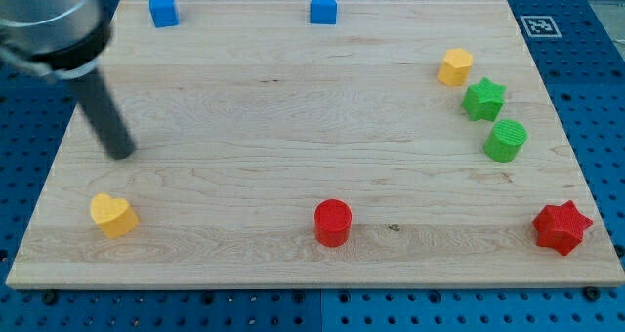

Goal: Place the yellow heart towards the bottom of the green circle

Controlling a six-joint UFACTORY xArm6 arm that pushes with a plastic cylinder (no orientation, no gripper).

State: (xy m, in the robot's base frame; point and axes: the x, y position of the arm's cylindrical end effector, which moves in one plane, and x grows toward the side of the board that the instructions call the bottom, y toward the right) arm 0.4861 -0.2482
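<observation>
Eight small blocks sit on the wooden board point(293, 107), a pale plank surface with visible grain lying on a blue pegboard point(596, 78) with rows of holes. Two are blue: a blue cube-like block point(163, 10) at the view's top left and a blue house-shaped block point(323, 8) at the top centre. Two are yellow: the yellow heart point(113, 215) near the view's bottom left corner, and a yellow hexagon-like block point(454, 66) at the upper right. Two are green: a green star point(483, 100) just below and right of that yellow block, and the green circle point(506, 141), a short cylinder, just below the star. Two are red: a red cylinder point(332, 222) at the bottom centre and a red star point(562, 227) at the bottom right corner. All look like matte, solid-coloured plastic pieces. The yellow heart lies well apart from the green circle, on the opposite side of the board. There is no claw on this arm, only a smooth dark rod slanting down from a blurred grey housing at the top left; my tip point(121, 154) rests on the board above the yellow heart, apart from it and touching no block. A black-and-white marker tag point(536, 25) sits beyond the board's top right corner.
</observation>
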